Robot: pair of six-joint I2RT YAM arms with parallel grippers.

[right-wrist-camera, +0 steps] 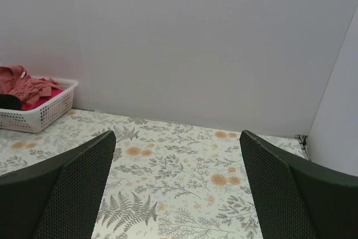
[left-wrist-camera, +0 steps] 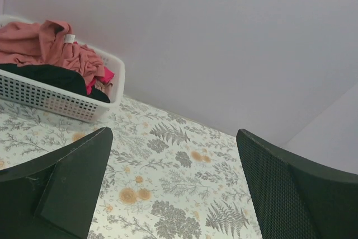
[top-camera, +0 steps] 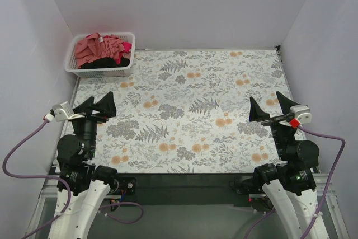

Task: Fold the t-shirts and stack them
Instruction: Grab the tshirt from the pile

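Note:
The t-shirts lie crumpled in a white slatted basket (top-camera: 75, 66) at the far left corner. The coral-red t-shirt (top-camera: 95, 48) is on top, the crimson-pink one (top-camera: 125, 46) peeks out at the right, the black one (top-camera: 109, 62) lies beneath. They also show in the left wrist view: coral-red (left-wrist-camera: 39, 46), crimson-pink (left-wrist-camera: 104, 75), black (left-wrist-camera: 53, 76). My left gripper (top-camera: 100, 104) is open and empty near the table's left front. My right gripper (top-camera: 267, 106) is open and empty near the right front. Both hover above the floral tablecloth (top-camera: 190, 110).
Plain white walls close in the table at the back and both sides. The basket (right-wrist-camera: 39, 113) shows far left in the right wrist view. Purple cables hang from both wrists off the front edge.

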